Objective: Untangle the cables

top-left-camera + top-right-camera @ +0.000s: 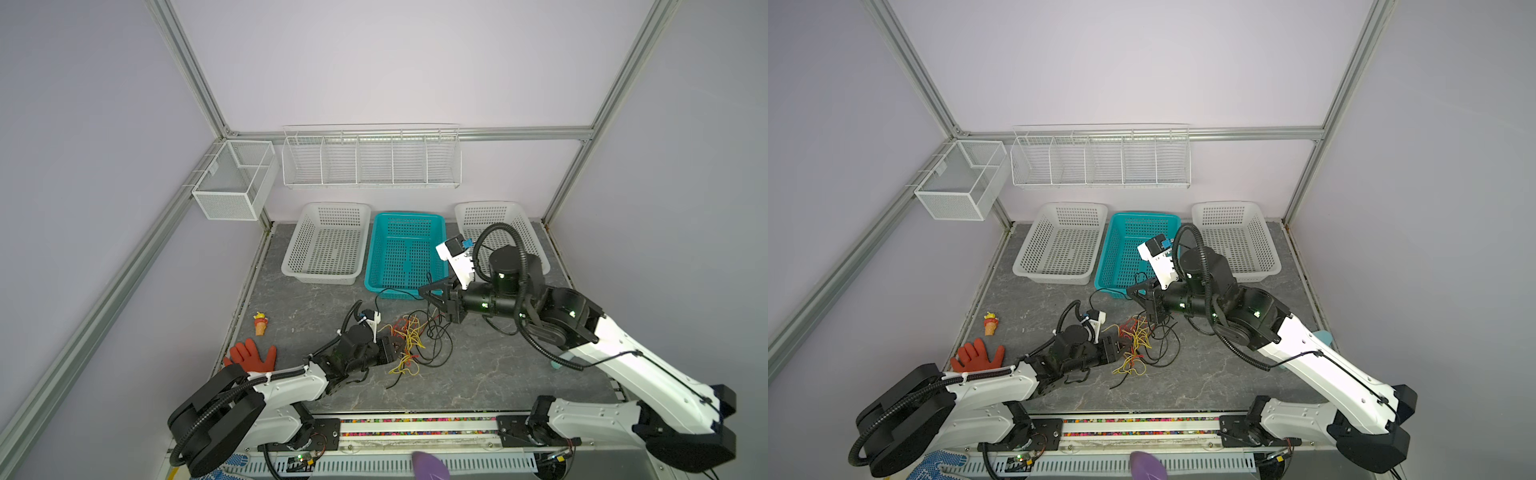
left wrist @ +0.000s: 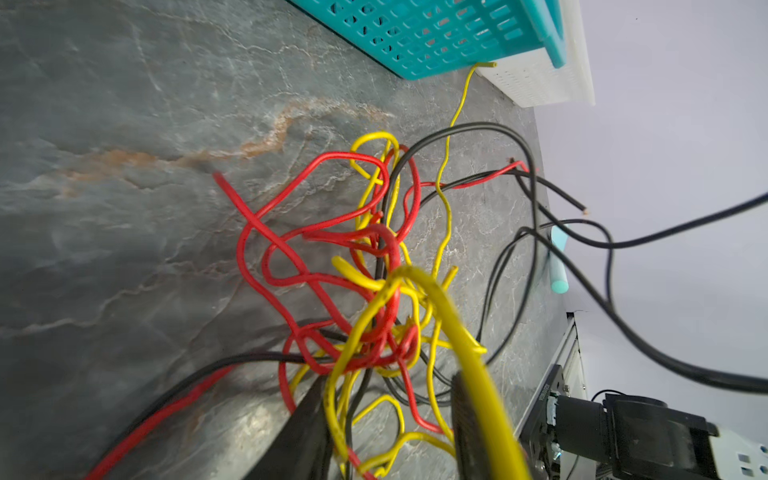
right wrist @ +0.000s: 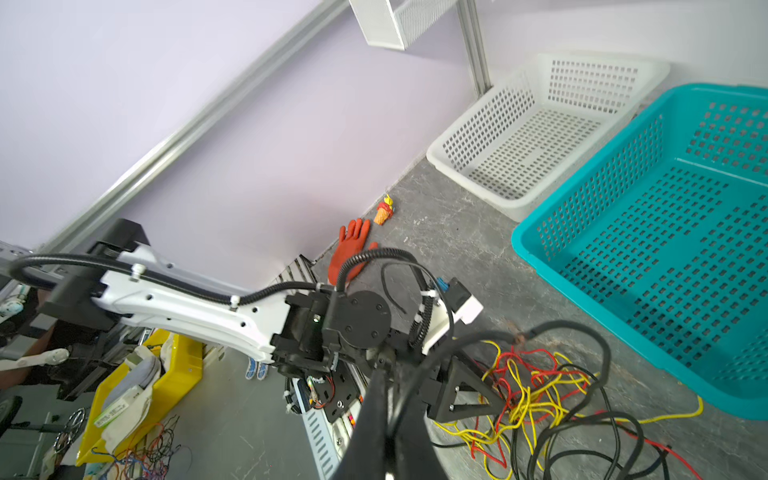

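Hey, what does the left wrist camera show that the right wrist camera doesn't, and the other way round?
Left wrist only: a close look into the tangle, yellow strands running between the left end effector's parted fingers, and a pale teal cylinder beyond it. Right wrist only: the left arm, the red glove, the ice-cream toy, and the shut right end effector with a black cable running along it. Both: the red, yellow and black cables, the teal basket and the grey table.
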`<action>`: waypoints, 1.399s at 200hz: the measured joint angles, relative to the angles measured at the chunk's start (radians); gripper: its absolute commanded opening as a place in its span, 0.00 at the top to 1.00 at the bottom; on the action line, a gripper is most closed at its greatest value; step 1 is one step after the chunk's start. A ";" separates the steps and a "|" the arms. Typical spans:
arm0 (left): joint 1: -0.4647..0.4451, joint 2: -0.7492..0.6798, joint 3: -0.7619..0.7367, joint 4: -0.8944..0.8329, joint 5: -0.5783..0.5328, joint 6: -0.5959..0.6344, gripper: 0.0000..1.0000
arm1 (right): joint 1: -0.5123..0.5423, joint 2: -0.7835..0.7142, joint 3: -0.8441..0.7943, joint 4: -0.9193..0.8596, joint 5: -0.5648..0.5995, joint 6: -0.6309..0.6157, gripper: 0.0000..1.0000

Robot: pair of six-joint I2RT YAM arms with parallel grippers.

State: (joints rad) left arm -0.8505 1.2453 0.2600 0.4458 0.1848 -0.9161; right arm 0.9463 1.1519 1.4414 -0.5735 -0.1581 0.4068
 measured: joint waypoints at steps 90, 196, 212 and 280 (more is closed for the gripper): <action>-0.001 -0.099 0.051 -0.100 -0.005 0.037 0.43 | -0.011 -0.034 0.140 -0.058 -0.049 -0.042 0.93; -0.001 -0.313 0.072 -0.248 -0.070 0.098 0.40 | -0.070 0.013 0.453 -0.175 0.011 -0.109 0.93; -0.001 -0.297 0.061 -0.248 -0.072 0.096 0.40 | -0.077 0.027 0.536 -0.199 0.050 -0.128 0.93; -0.001 -0.206 0.060 -0.226 -0.053 0.087 0.40 | -0.114 0.142 0.863 -0.318 0.196 -0.225 0.93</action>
State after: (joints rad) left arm -0.8513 1.0389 0.3202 0.2199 0.1318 -0.8295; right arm 0.8326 1.2942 2.3047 -0.8917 0.0383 0.1814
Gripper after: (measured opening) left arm 0.603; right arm 0.069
